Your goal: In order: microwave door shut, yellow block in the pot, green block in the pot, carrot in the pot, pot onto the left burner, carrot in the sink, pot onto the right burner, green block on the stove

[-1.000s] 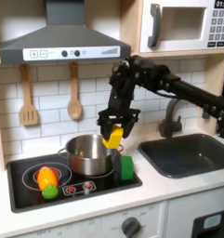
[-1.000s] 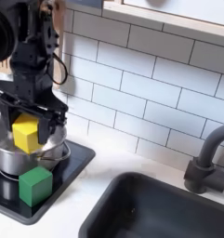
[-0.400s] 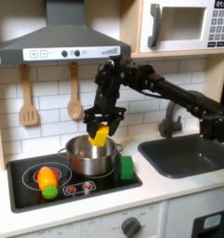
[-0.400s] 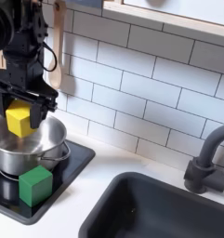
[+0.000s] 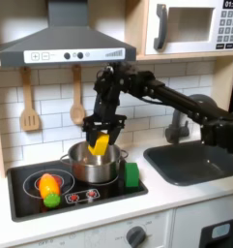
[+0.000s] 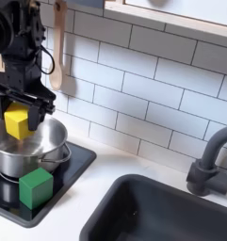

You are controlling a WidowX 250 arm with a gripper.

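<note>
The microwave door (image 5: 187,28) stands shut, high above the gripper and toward the first exterior view's right. The sink (image 5: 197,160) sits low on that same side. Directly beneath the gripper (image 5: 101,142) is the pot (image 5: 94,163) on the stove (image 5: 31,199). The gripper's fingers pinch the yellow block (image 6: 16,122) just above the pot's rim.

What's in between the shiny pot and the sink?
In the first exterior view, the green block stands on the stove right beside the pot; past it, bare white counter runs to the sink.
</note>
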